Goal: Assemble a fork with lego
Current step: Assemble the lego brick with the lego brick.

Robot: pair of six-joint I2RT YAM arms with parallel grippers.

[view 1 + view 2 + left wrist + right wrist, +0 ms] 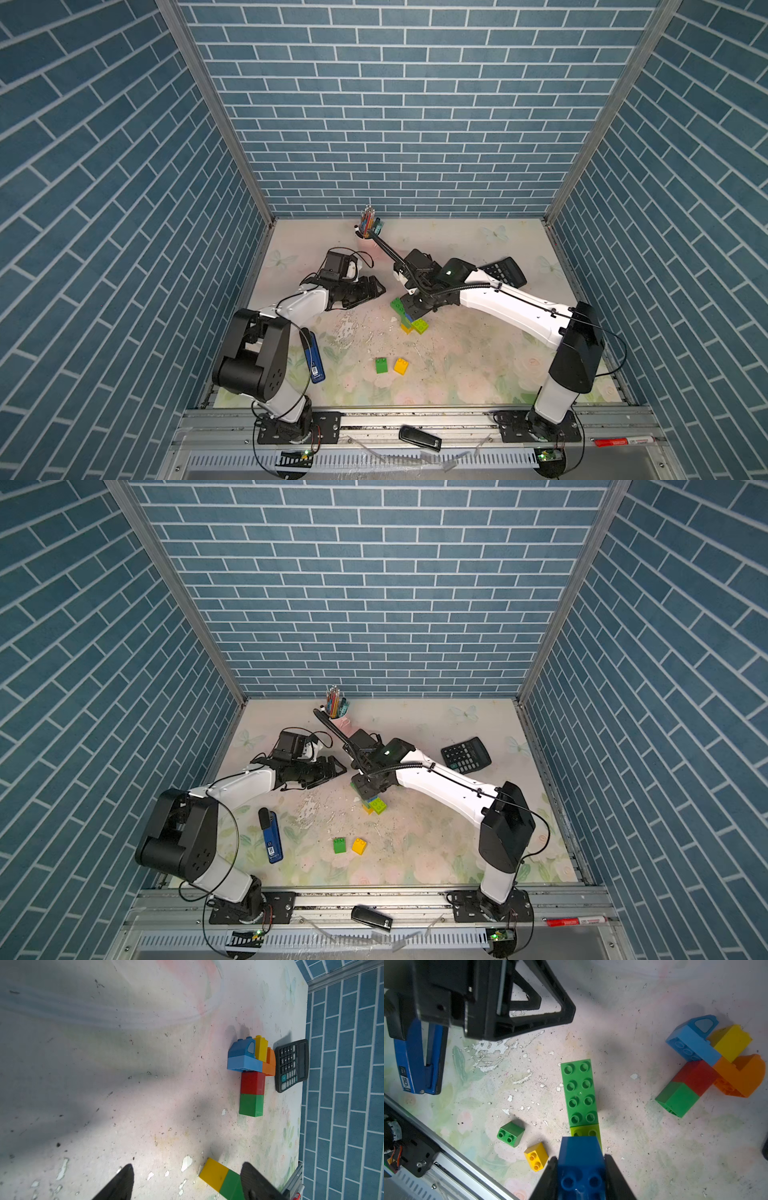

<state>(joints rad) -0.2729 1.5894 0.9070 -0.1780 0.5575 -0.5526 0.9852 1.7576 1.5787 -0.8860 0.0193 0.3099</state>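
Note:
In the right wrist view my right gripper [580,1158] is shut on a dark blue lego brick [580,1176]. Just beyond it a lime brick [584,1131] and a long green brick [579,1091] lie in line. Loose on the table are a small green brick [381,365] and a yellow brick [401,366]. A joined piece of blue, yellow, orange, red and green bricks [695,1076] lies to one side, hidden under the right arm in both top views. My left gripper [376,289] hangs open and empty, left of the right gripper [415,311]. A yellow-and-green piece [222,1178] lies near one left fingertip.
A black calculator [503,270] lies at the back right, close to the joined piece. A cup of pencils [368,228] stands at the back middle. A blue stapler [313,357] lies by the left arm. A black object [419,438] and a red marker [623,441] rest on the front rail.

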